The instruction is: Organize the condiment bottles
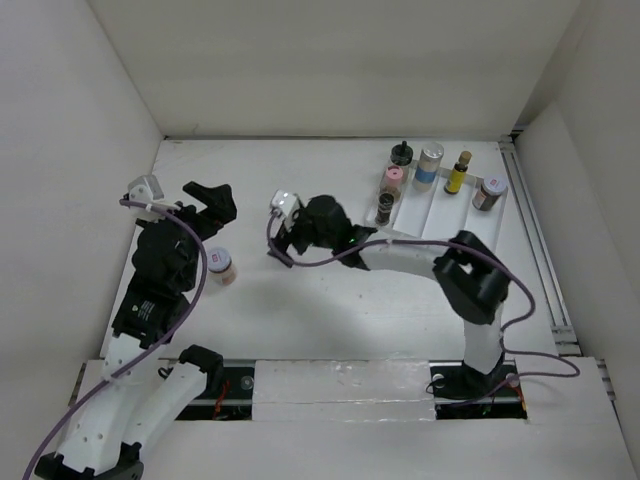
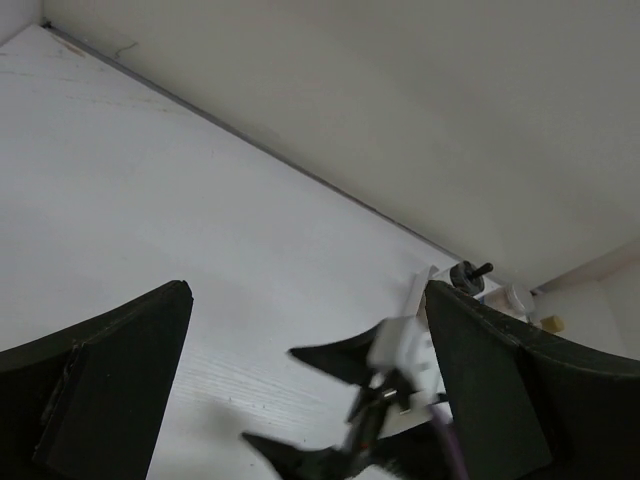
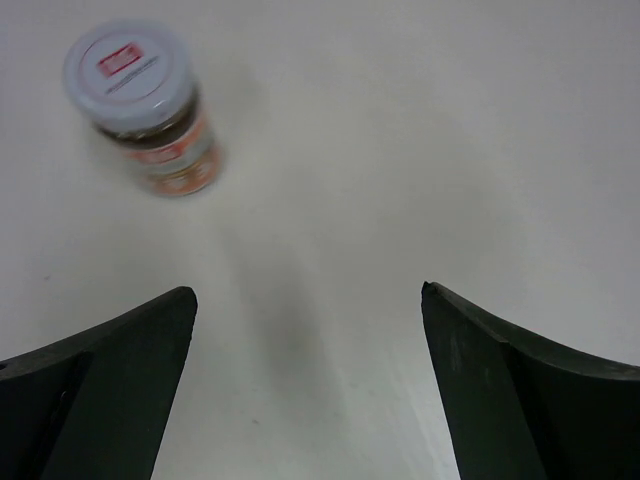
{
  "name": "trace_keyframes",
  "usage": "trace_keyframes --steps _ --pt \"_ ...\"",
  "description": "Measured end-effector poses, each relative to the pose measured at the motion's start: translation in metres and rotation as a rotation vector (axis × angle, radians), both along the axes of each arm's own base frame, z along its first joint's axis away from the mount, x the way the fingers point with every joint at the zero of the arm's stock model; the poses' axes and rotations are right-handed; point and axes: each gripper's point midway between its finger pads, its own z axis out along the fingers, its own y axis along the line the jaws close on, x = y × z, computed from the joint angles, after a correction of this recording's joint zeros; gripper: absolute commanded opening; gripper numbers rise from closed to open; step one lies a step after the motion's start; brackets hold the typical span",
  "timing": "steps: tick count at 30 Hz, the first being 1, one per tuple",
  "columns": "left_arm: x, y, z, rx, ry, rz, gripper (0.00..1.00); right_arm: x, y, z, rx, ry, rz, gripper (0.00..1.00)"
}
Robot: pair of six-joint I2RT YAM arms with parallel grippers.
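Overhead view: I see a white table [image 1: 330,320] boxed in on three sides by plain off-white panels. The back wall [image 1: 340,60] is at 12 o'clock, the left wall [image 1: 60,150] at 9 and the right wall [image 1: 600,180] at 3. All three are bare and matte.

A dark seam [image 1: 300,137] runs where the tabletop meets the back wall. I find the same line in the left wrist view, crossing diagonally.

A metal rail [image 1: 540,260] lies along the table's 3 o'clock edge. At 6 o'clock a white ledge [image 1: 340,385] spans the near edge.

Light is even and diffuse. Shadows on the tabletop are soft and faint.
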Motion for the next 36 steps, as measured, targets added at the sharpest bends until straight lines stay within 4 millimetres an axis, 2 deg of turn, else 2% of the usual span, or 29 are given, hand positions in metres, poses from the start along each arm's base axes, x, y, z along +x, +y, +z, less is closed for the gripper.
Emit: trace_keyframes --steps 2,4,6,8,12,17,27,29,30,31,32,34,36 --pt "-0.007 0.006 0.009 -0.011 -0.032 0.017 1.00 -0.029 0.034 -0.044 -0.053 0.056 0.108 1.00" --pt "-0.013 0.010 0.015 -0.021 -0.057 0.030 1.00 -0.055 0.056 -0.078 -0.100 0.095 0.188 1.00" --pt "-0.020 0.015 0.023 -0.034 -0.089 0.040 1.00 -0.080 0.075 -0.101 -0.129 0.120 0.264 1.00" --pt "-0.022 0.018 0.028 -0.041 -0.107 0.050 1.00 -0.094 0.094 -0.110 -0.131 0.123 0.318 1.00" --pt "-0.020 0.017 0.026 -0.038 -0.100 0.051 1.00 -0.096 0.128 -0.102 -0.087 0.088 0.364 1.00" --pt "-0.020 0.016 0.026 -0.034 -0.099 0.045 1.00 -0.076 0.162 -0.085 -0.018 0.019 0.346 1.00" --pt "-0.020 0.011 0.026 -0.027 -0.099 0.015 1.00 -0.053 0.198 -0.088 0.078 -0.022 0.303 1.00" --pt "-0.020 0.010 0.026 -0.026 -0.099 0.009 1.00 -0.051 0.203 -0.084 0.104 -0.028 0.300 0.84" --pt "-0.020 0.009 0.026 -0.025 -0.099 0.006 1.00 -0.050 0.206 -0.082 0.118 -0.028 0.299 0.71" --pt "-0.020 0.009 0.026 -0.024 -0.099 0.004 1.00 -0.050 0.209 -0.078 0.134 -0.026 0.301 0.51" --pt "-0.020 0.009 0.026 -0.024 -0.099 0.003 1.00 -0.049 0.210 -0.075 0.145 -0.028 0.295 0.47" --pt "-0.020 0.009 0.026 -0.023 -0.099 0.001 1.00 -0.050 0.211 -0.073 0.162 -0.020 0.294 0.45" --pt "-0.020 0.009 0.025 -0.021 -0.099 0.001 1.00 -0.051 0.200 -0.074 0.172 -0.014 0.277 0.44"
